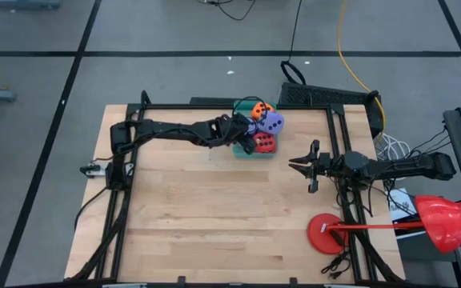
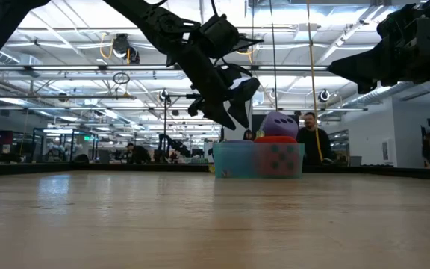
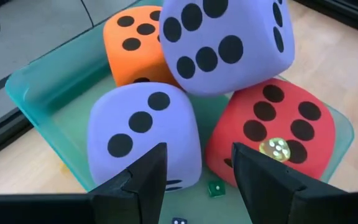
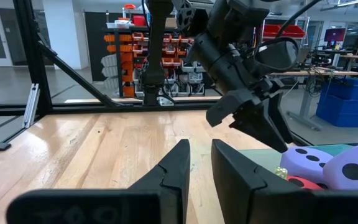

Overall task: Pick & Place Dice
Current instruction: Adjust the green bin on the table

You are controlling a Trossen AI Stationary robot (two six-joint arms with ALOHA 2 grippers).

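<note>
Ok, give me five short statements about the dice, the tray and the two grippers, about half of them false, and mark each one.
1. All four dice sit in the teal tray. True.
2. One purple die rests on top of the other dice. True.
3. The left gripper is closed on the red die. False: its fingers are open above the tray and hold nothing; the red die lies free in the tray.
4. The right gripper hangs over the tray. False: it is off to the side over bare table, shut and empty.
5. The orange die lies out on the table. False: it is in the tray, beside the lower purple die.
</note>
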